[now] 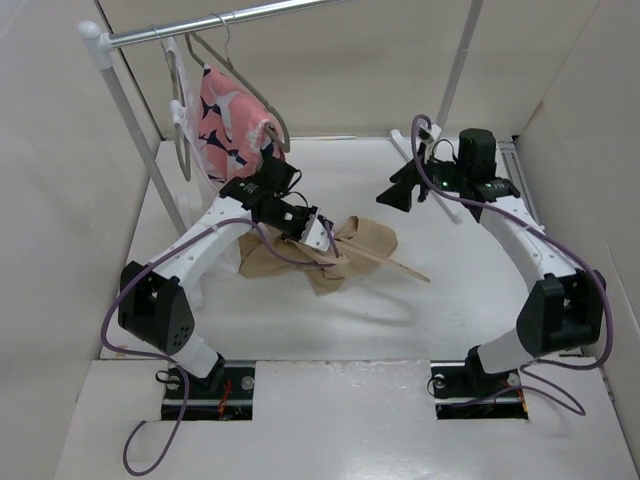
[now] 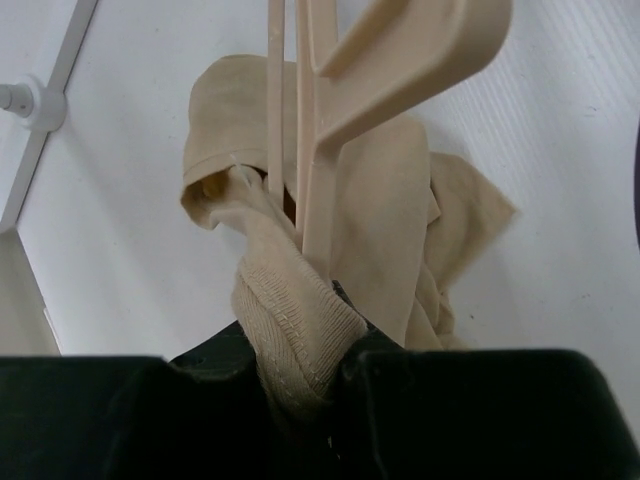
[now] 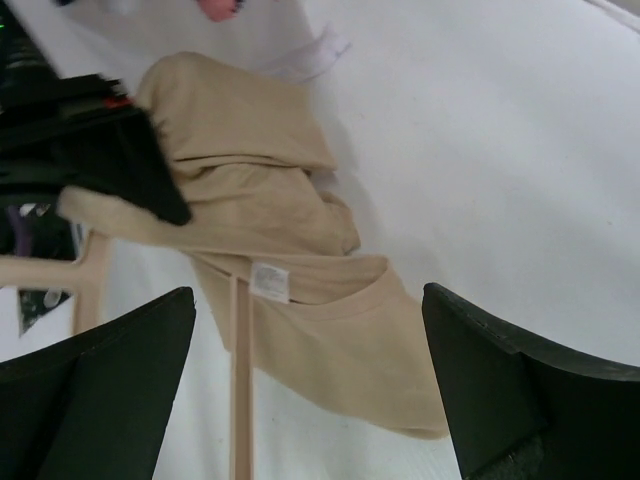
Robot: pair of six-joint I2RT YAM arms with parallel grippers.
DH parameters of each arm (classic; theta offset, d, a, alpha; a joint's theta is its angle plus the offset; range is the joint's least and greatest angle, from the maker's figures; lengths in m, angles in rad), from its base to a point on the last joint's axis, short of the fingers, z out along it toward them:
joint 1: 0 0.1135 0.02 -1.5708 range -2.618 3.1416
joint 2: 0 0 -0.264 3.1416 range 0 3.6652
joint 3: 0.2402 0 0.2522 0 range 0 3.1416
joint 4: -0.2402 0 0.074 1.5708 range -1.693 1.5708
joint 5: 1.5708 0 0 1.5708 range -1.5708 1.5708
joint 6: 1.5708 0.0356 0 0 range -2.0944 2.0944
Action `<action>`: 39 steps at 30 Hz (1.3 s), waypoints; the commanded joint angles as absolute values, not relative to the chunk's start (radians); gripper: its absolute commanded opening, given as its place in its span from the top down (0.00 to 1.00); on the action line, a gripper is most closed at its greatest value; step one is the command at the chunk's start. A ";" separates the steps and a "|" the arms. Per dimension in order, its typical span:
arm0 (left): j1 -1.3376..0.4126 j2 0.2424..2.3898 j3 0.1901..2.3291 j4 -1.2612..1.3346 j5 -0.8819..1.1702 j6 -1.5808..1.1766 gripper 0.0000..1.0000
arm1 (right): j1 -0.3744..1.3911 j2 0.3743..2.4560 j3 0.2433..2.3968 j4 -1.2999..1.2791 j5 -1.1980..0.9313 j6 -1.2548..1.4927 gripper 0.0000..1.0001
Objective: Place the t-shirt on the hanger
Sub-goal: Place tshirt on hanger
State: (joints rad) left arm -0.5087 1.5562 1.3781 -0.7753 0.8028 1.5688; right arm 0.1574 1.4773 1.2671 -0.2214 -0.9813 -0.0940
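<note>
The tan t-shirt lies bunched on the table's middle, partly draped over the pale beige hanger, whose bar sticks out to the right. My left gripper is shut on a ribbed fold of the t-shirt. The hanger runs down into that fold, and whether it is also gripped is hidden. My right gripper hangs open and empty above and right of the shirt. In the right wrist view the gripper frames the neck with its white label and the hanger bar.
A clothes rail stands at the back left with a pink printed garment, a white garment and thick grey plastic hangers. The rail's right post rises behind my right arm. Walls close in both sides.
</note>
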 commanded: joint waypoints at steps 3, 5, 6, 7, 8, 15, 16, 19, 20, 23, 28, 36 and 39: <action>-0.509 1.536 1.364 -0.808 0.807 1.637 1.00 | 0.207 1.594 1.312 -0.152 -0.663 0.064 0.00; -0.509 1.536 1.364 -0.808 0.798 1.637 1.00 | 0.221 1.670 1.339 -0.161 -0.599 0.129 0.00; -0.509 1.526 1.364 -0.808 0.798 1.637 1.00 | 0.236 1.696 1.348 -0.170 -0.588 0.141 0.00; -0.509 1.526 1.364 -0.808 0.798 1.637 1.00 | 0.259 1.742 1.373 -0.179 -0.575 0.141 0.00; -0.509 1.526 1.353 -0.808 0.798 1.637 1.00 | 0.273 1.764 1.387 -0.192 -0.562 0.141 0.00; -0.509 1.517 1.344 -0.778 0.788 1.592 1.00 | 0.388 1.910 1.506 -0.317 -0.563 0.057 0.00; -0.509 1.508 1.344 -0.778 0.788 1.583 1.00 | 0.397 1.919 1.519 -0.336 -0.536 0.046 0.00; -0.509 1.499 1.335 -0.756 0.788 1.552 1.00 | 0.407 1.948 1.529 -0.423 -0.497 -0.001 0.07; -0.509 1.499 1.335 -0.743 0.779 1.552 1.00 | 0.407 1.948 1.517 -0.448 -0.497 -0.002 0.10; -0.509 1.490 1.325 -0.733 0.767 1.540 1.00 | 0.359 1.918 1.439 -0.439 -0.479 -0.012 0.15; -0.509 1.489 1.316 -0.733 0.767 1.540 1.00 | 0.360 1.899 1.402 -0.426 -0.497 -0.037 0.29; -0.509 1.480 1.325 -0.698 0.785 1.480 1.00 | 0.336 1.940 1.332 -0.255 -0.640 0.044 0.71; -0.500 1.471 1.307 -0.678 0.785 1.424 1.00 | 0.299 1.922 1.310 -0.218 -0.652 0.063 1.00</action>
State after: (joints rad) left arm -0.5083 1.5345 1.3159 -0.7025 0.7547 1.4765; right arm 0.3405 1.9381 1.3270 -0.3176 -0.6056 0.0338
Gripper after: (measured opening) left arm 0.119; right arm 0.035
